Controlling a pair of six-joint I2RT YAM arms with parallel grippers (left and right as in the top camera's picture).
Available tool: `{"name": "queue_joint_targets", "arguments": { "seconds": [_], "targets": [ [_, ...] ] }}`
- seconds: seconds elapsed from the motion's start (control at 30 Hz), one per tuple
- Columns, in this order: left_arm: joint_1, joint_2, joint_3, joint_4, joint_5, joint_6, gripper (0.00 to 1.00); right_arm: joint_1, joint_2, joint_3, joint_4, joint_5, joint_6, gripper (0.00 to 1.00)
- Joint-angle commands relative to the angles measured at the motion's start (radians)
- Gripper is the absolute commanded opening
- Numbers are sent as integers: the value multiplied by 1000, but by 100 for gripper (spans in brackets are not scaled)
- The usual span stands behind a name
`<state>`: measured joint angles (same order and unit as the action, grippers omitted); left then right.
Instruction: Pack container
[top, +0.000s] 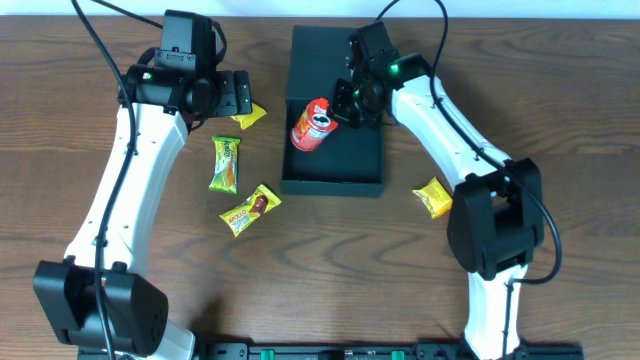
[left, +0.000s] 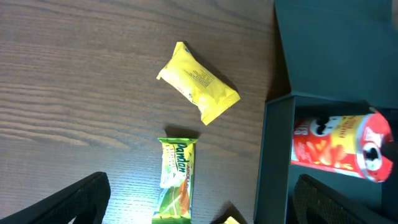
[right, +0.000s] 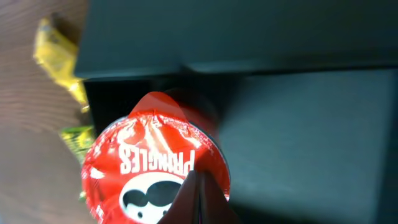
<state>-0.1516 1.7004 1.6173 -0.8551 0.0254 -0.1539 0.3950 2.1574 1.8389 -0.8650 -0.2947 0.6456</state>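
Observation:
The dark teal container (top: 352, 165) lies open at the table's middle, its flap lid (top: 318, 62) folded back flat. A red chip can (top: 311, 126) leans tilted inside it against the left wall. My right gripper (top: 346, 104) is shut, its closed tips (right: 198, 194) resting against the can's top (right: 146, 158), gripping nothing that I can see. My left gripper (top: 240, 95) hovers open left of the container, above a yellow packet (left: 199, 83) and a green packet (left: 179, 180), holding nothing. The can (left: 339, 144) shows past the container's wall (left: 273, 162).
On the wood left of the container lie the yellow packet (top: 249, 116), the green packet (top: 225, 164) and a yellow-brown packet (top: 249, 209). Another yellow packet (top: 432, 197) lies right of the container, beside the right arm's base.

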Motion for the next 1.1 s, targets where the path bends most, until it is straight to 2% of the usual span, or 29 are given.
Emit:
{"name": "queue_joint_targets", "arguments": {
  "seconds": [0.0,0.23,0.37,0.47,0.63,0.7,0.8,0.9,1.07],
  "targets": [
    [1,13,20,1,-10,-3,95,-13,4,-19,-24,102,-59,2],
    [1,13,20,8,-10,-4,95,-14,4,-19,-105,401,-94,1],
    [1,13,20,30,-10,-4,95,-18,2,-5,-85,406,-94,2],
    [1,13,20,32,-10,-4,95,-22,-3,50,-97,326,-94,1],
    [1,13,20,32,-10,-4,95,-19,-8,160,-136,28,-89,2],
    [1,13,20,33,-10,-4,95,-7,-8,160,-164,-64,-40,2],
    [1,13,20,36,-10,-5,95,24,-5,138,-191,-126,-2,2],
    [1,13,20,41,-10,-5,95,75,-4,84,-161,-99,5,2],
    [1,13,20,40,-10,-5,96,126,-3,-20,18,-145,28,2]
  ]
}}
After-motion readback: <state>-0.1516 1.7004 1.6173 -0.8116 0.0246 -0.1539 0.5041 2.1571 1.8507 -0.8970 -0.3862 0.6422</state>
